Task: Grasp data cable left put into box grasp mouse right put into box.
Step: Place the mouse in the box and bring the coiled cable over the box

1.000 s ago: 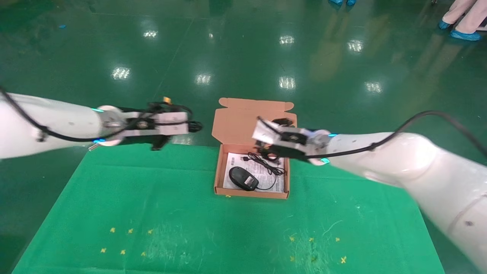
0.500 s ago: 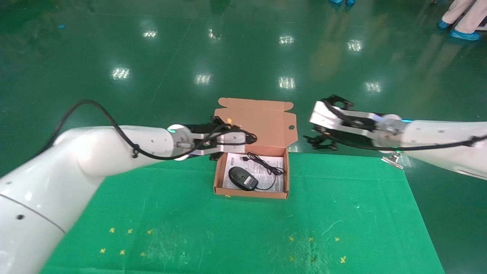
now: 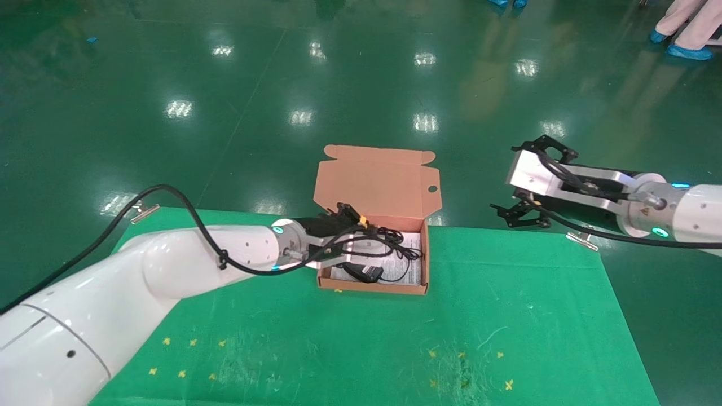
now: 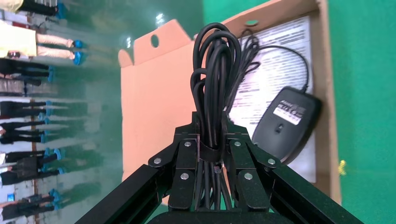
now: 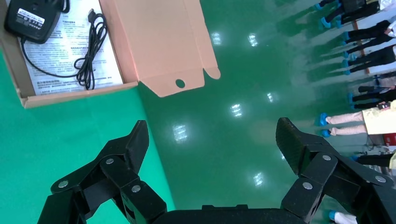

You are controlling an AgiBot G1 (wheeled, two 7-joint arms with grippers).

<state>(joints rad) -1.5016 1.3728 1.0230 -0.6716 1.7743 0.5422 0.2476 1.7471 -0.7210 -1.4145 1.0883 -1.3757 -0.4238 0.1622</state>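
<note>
The left gripper hung over the near-left part of the box, pinching the data cable at its tie, the bundle's long axis pointing toward the box's right side; the mouse lay inside, just beside it; farther off, the right gripper hovered spread wide, empty, well clear beyond the table's edge.

Box sits at the worktop's far edge, lid behind it; mouse and its cord lie inside on the sheet; left pincer holds the data cable over the box; right pincer well right, off the worktop.
</note>
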